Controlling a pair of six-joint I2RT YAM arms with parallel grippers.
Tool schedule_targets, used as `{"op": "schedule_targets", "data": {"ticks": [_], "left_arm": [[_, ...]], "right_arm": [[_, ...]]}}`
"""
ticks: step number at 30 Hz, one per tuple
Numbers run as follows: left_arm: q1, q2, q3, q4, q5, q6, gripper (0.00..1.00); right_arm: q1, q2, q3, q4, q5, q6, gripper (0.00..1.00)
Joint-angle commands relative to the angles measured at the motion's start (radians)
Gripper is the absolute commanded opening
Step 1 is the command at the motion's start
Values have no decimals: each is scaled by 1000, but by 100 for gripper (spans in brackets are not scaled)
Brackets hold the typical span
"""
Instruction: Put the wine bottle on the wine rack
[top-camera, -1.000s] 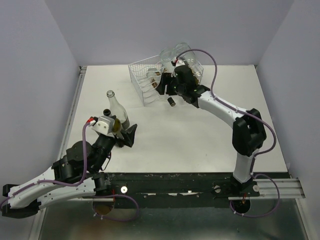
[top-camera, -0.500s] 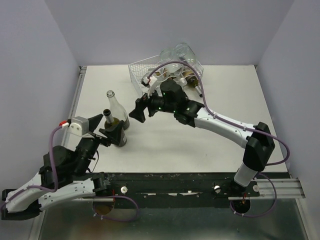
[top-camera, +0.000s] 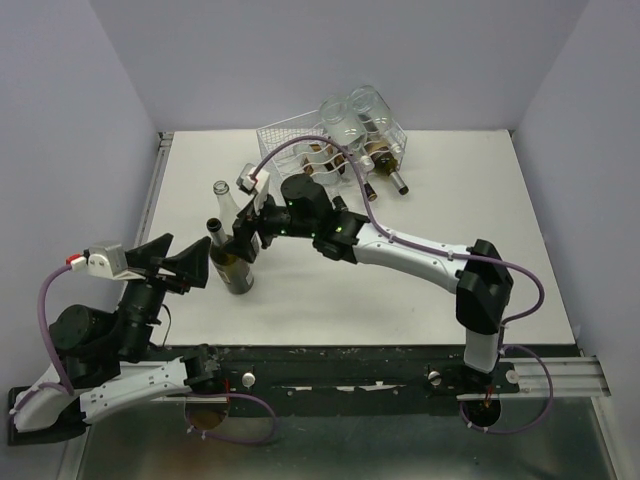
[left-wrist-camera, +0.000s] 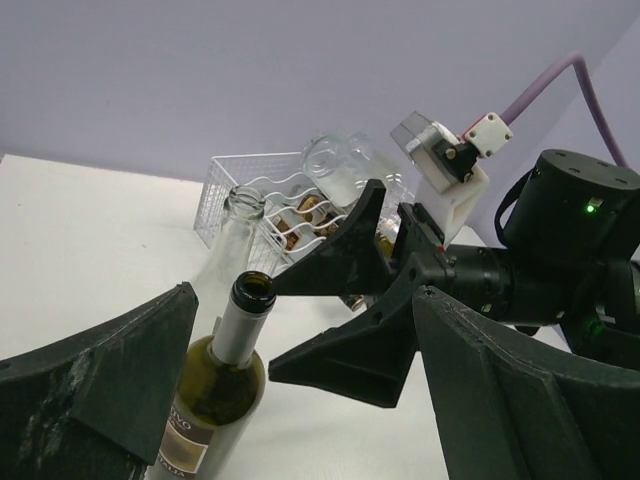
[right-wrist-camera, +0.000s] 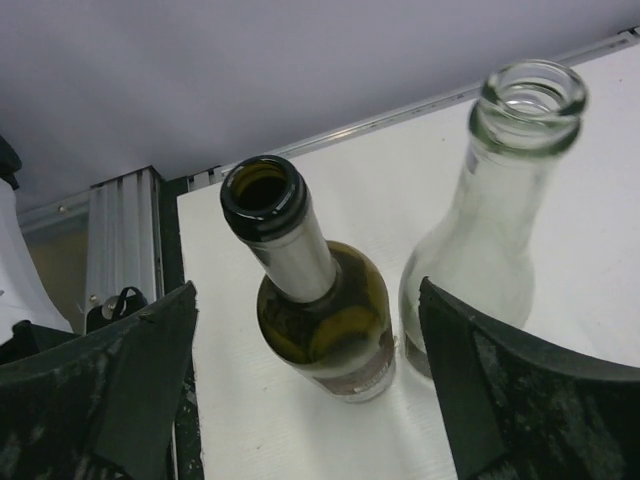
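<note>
The wine bottle (right-wrist-camera: 320, 320) that seems to be the one in hand is the dark green one with a pale label. It stands upright and uncapped on the surface (top-camera: 450, 190), toward the near left, well apart from the wine rack (top-camera: 275, 135). A clear glass bottle (right-wrist-camera: 480, 260), also upright and open-mouthed, stands just beside it on the far side; whether the two touch I cannot tell. The right gripper (top-camera: 246, 236) reaches across to the pair with its fingers spread and nothing in them, and its wrist view shows both bottles in the gap. The left gripper (top-camera: 185, 258) is likewise released and flanks the green bottle from the near side without touching it. At the far edge, the white wire rack already cradles several bottles (top-camera: 360, 120) lying on their sides. The step looks like taking hold of the green bottle, and doing it well means shifting the right gripper so that only this bottle sits between the fingers. It should then close squarely on the neck or shoulder, where smooth glass gives the surest hold. A straight lift before any tilt should spare the clear neighbour a knock, and the left gripper should keep out of the rising path.
</note>
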Motion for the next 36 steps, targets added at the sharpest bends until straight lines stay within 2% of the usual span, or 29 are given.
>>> {"op": "schedule_targets", "data": {"ticks": [1, 4, 15, 18, 21, 25, 30, 36], "left_arm": [[-1, -34, -6, -32, -43, -25, 99], [-2, -37, -3, -48, -50, -35, 99], [-1, -49, -6, -59, -57, -45, 99], [-1, -50, -6, -61, -53, -47, 99], [-1, -46, -3, -67, -49, -53, 99], [-1, -43, -1, -78, -50, -61, 99], [-1, -40, 2, -91, -38, -75, 99], [-1, -15, 23, -131, 32, -91, 99]], "right_arm": [[36, 65, 88, 18, 54, -20, 93], [39, 97, 125, 1, 82, 11, 85], [60, 154, 148, 42, 107, 0, 81], [74, 171, 159, 51, 123, -3, 75], [80, 177, 157, 68, 136, 9, 61], [88, 151, 118, 105, 162, 19, 32], [89, 64, 12, 168, 234, 28, 1], [89, -95, -82, 125, 333, 20, 0]]}}
